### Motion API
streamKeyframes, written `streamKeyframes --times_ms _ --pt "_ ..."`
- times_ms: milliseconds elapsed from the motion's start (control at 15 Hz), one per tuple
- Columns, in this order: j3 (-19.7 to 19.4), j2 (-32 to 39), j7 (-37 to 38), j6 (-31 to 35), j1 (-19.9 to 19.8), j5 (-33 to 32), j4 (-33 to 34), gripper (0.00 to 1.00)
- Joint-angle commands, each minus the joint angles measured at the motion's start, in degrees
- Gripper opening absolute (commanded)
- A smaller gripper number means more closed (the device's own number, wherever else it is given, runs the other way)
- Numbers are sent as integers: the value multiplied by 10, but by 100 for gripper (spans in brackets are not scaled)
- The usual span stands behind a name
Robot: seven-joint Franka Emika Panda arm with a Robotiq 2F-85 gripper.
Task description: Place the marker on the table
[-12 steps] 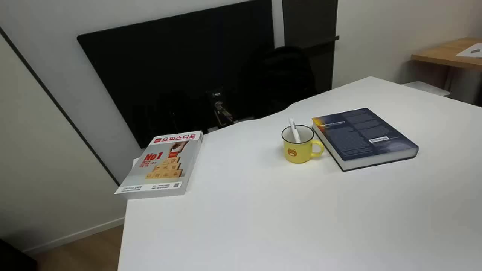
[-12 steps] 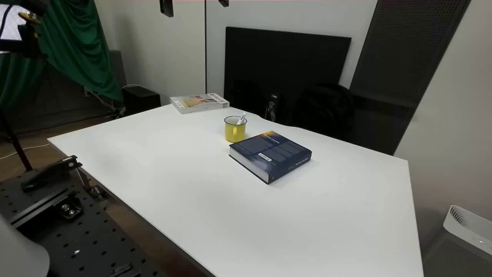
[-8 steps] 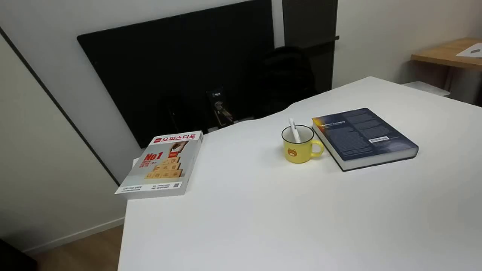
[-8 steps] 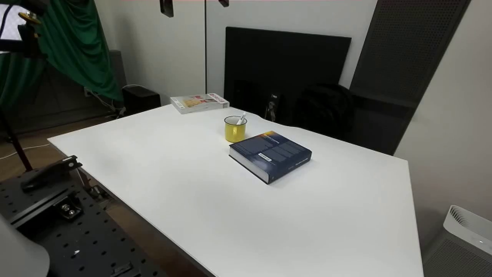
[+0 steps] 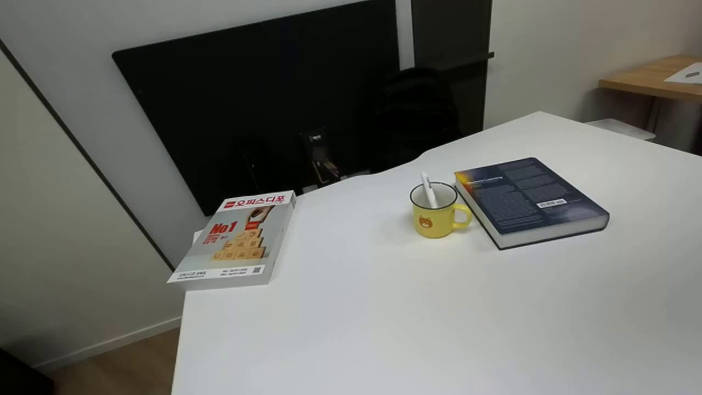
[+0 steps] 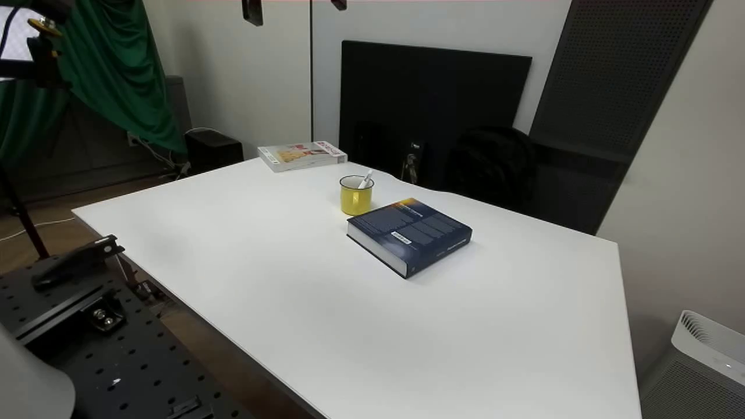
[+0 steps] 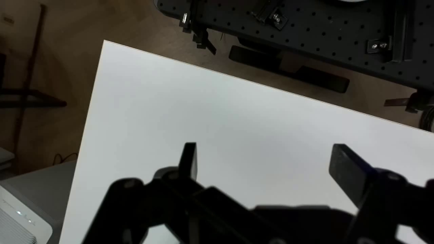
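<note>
Nothing moved; one marker in one mug; two books.

White table, yellow mug beside navy book, grey book

To me the table looks smooth and white, with a soft satin sheen. I read the mug as glossy yellow enamel and the marker as smooth white plastic. The blue book shows a slick, laminated-looking cover over matt paper pages; the catalogue has a smooth printed cover. My gripper comes across as dull black, the inner faces of its fingers flat and smooth. I pick out bright metal bolts on a matt black perforated plate, soft folded cloth in the curtain, and wood in the floor and side desk.
</note>
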Motion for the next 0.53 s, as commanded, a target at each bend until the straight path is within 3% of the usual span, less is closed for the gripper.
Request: streamKeyframes --times_ms 0,467 --pt "-8 0 4 -2 10 -4 1 100" --pt "-55 173 -72 90 2 0 94 100"
